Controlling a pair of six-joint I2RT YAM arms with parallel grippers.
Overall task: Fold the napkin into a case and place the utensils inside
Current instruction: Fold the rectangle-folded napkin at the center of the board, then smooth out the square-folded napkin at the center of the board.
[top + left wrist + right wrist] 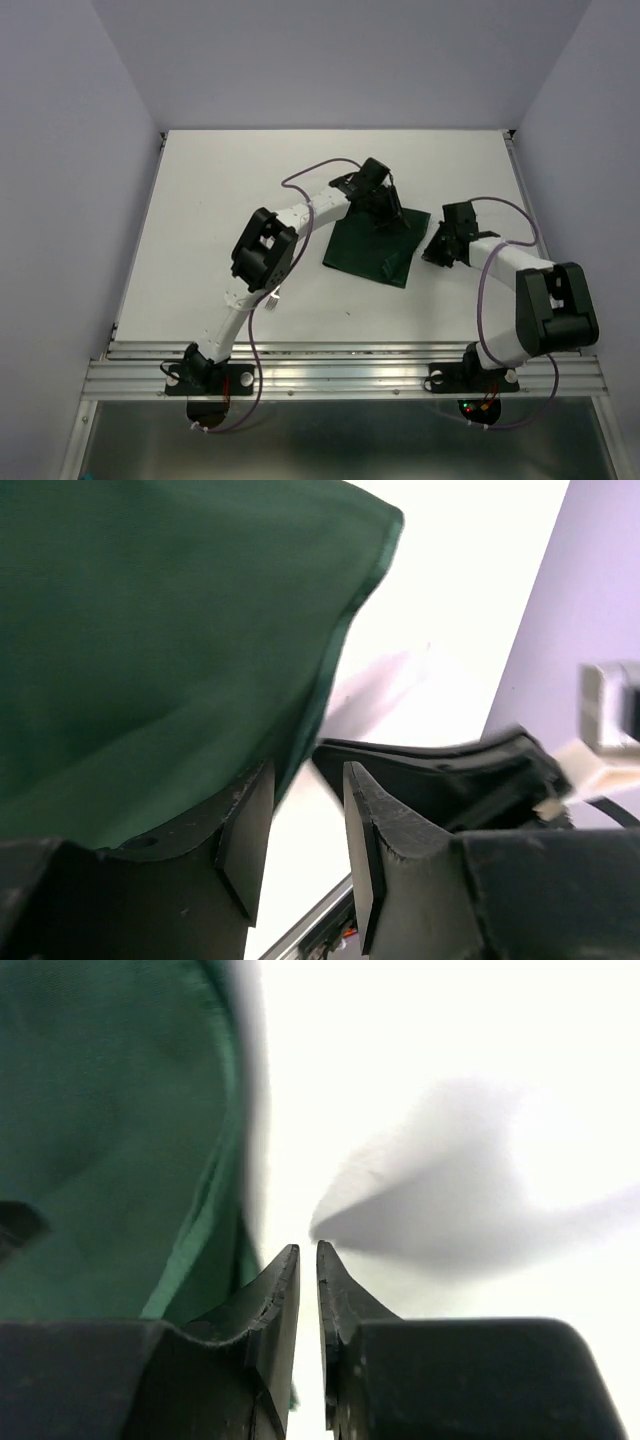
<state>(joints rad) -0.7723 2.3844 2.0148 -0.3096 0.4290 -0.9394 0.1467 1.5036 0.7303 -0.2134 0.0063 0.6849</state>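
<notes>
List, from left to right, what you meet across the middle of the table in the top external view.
left arm's elbow → dark green napkin → right gripper → right arm's elbow

1 napkin (372, 250), 1 table (220, 200) and 2 end effectors: left end effector (386, 220), right end effector (436, 250).
</notes>
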